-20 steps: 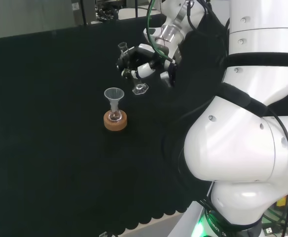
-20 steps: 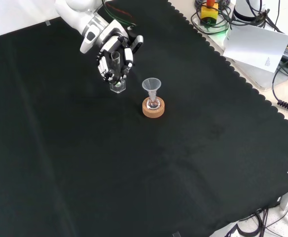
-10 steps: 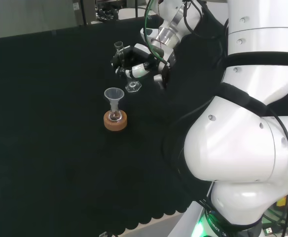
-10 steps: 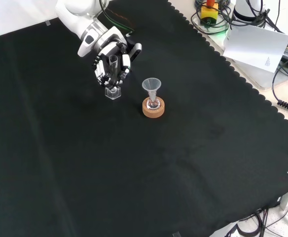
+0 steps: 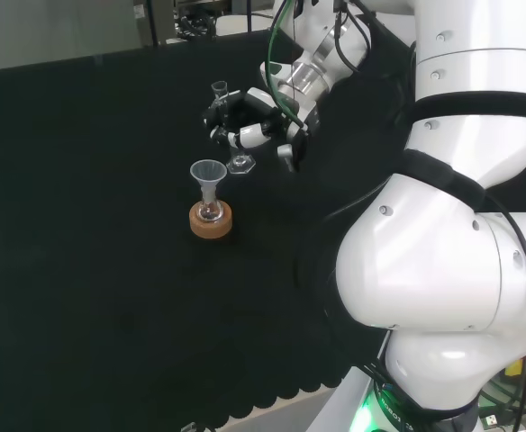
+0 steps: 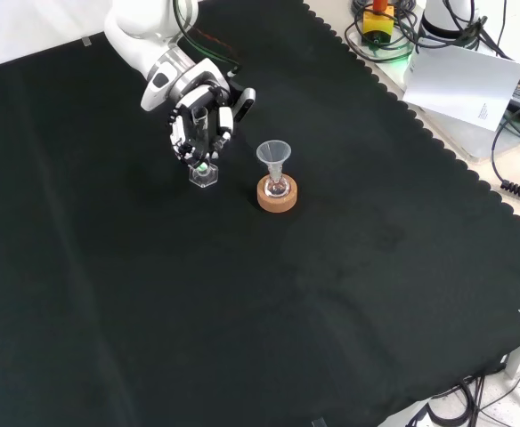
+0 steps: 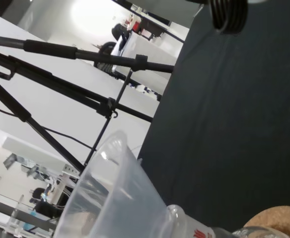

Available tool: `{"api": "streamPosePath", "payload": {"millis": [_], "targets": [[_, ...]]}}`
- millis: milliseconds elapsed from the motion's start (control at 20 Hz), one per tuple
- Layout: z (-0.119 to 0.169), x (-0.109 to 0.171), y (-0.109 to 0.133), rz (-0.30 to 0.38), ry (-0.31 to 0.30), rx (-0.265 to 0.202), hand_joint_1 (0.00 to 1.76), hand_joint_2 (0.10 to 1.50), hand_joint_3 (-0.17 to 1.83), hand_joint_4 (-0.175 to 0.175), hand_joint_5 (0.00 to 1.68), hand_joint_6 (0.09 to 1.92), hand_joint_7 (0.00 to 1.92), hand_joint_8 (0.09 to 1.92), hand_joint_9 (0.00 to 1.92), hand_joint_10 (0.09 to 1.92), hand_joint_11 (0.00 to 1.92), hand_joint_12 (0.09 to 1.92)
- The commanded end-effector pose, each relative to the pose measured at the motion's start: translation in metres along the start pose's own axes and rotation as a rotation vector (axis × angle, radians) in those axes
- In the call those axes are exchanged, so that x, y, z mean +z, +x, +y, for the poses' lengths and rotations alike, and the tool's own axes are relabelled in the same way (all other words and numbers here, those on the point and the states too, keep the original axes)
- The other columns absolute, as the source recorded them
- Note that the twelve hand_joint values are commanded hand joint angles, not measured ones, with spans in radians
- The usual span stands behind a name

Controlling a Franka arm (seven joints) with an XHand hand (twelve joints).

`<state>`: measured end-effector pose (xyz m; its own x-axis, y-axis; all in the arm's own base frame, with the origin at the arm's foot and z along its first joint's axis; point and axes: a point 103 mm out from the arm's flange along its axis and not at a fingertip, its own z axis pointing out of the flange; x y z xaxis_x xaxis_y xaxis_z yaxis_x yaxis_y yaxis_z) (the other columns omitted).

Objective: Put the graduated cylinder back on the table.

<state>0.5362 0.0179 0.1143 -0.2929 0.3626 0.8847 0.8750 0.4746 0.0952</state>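
Right, hand (image 6: 199, 120) angled down, fingers curled round the graduated cylinder (image 6: 203, 169), whose base is above the counter (image 6: 349, 294), just beside the funnel (image 6: 274, 157).

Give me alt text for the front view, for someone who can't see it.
A robot hand with fingers curled round a clear graduated cylinder holds it upright, its base above the black cloth. To its right in this view, apart from it, a clear funnel sits in a flask on a cork ring.
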Motion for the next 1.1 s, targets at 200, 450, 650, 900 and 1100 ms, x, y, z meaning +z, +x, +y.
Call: {"api": "streamPosePath", "payload": {"millis": [200, 450, 650, 900, 1100], "targets": [[0.0067, 0.0057, -0.0023, 0.022, -0.009, -0.013, 1.45, 0.92, 0.71, -0.131, 0.90, 0.87, 0.81, 0.76, 1.09, 0.46, 0.98, 0.86], [0.0064, 0.0055, -0.0051, 0.024, -0.015, -0.012, 1.45, 0.92, 0.71, -0.132, 0.90, 0.86, 0.81, 0.76, 1.09, 0.46, 0.98, 0.86], [0.0070, 0.0062, -0.0062, 0.024, -0.019, -0.010, 1.45, 0.92, 0.71, -0.132, 0.90, 0.86, 0.81, 0.76, 1.09, 0.46, 0.98, 0.86], [0.0080, 0.0062, -0.0089, 0.030, -0.016, -0.007, 1.45, 0.92, 0.71, -0.132, 0.90, 0.86, 0.81, 0.76, 1.09, 0.46, 0.98, 0.86], [0.0084, 0.0069, -0.0109, 0.028, -0.016, 0.000, 1.45, 0.92, 0.71, -0.132, 0.90, 0.86, 0.81, 0.76, 1.09, 0.46, 0.98, 0.87]]}}
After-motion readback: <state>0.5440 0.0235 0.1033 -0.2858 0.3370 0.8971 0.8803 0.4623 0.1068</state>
